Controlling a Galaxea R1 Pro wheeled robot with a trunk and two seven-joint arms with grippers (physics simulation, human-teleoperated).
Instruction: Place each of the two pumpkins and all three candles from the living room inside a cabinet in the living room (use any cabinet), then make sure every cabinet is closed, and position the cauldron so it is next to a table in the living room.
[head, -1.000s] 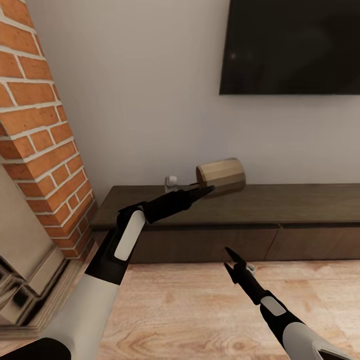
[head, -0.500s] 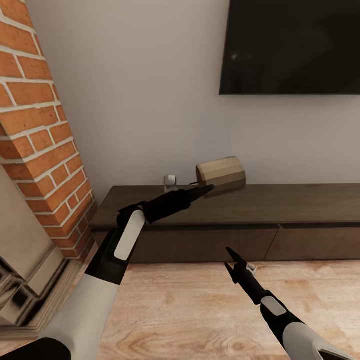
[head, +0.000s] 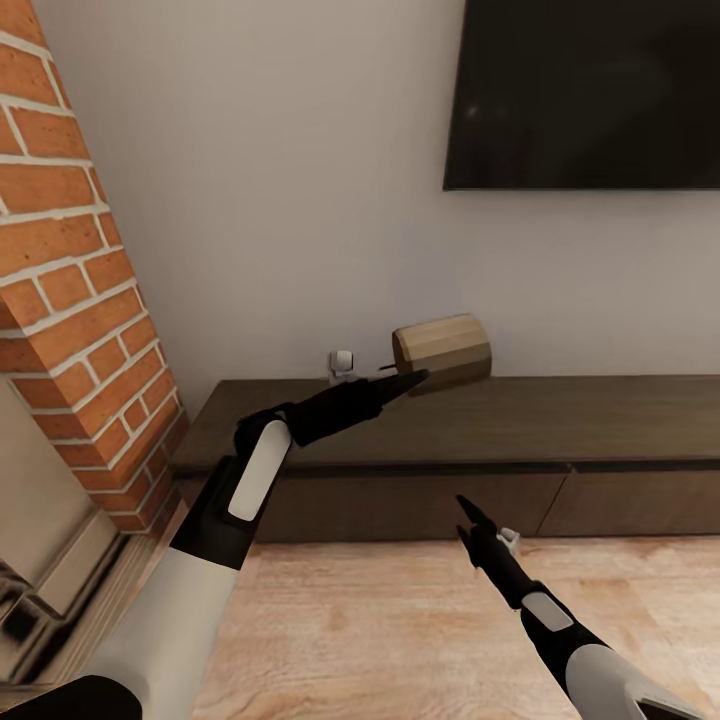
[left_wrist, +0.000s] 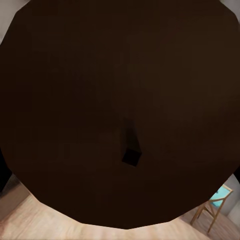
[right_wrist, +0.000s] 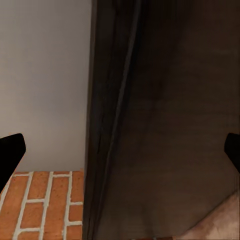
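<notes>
Head view: holding candle (head: 442, 354) on its side at left gripper (head: 412, 380), over cabinet (head: 480, 420) top, near the wall; drawers looking closed. Right gripper (head: 468, 520) hanging free, fingers spread, before a drawer front.
Left wrist: staring at candle's dark end (left_wrist: 120, 115); grip unclear.
Right wrist: facing cabinet (right_wrist: 170, 125), fingertips wide apart.
Judging step: stowing candle. Needing a drawer pulled out next.

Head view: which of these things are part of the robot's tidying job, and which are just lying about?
Part of the job:
- candle, held in the left gripper
- cabinet, drawer fronts shut

Just there:
- television on the wall
- brick chimney
- wooden floor
</notes>
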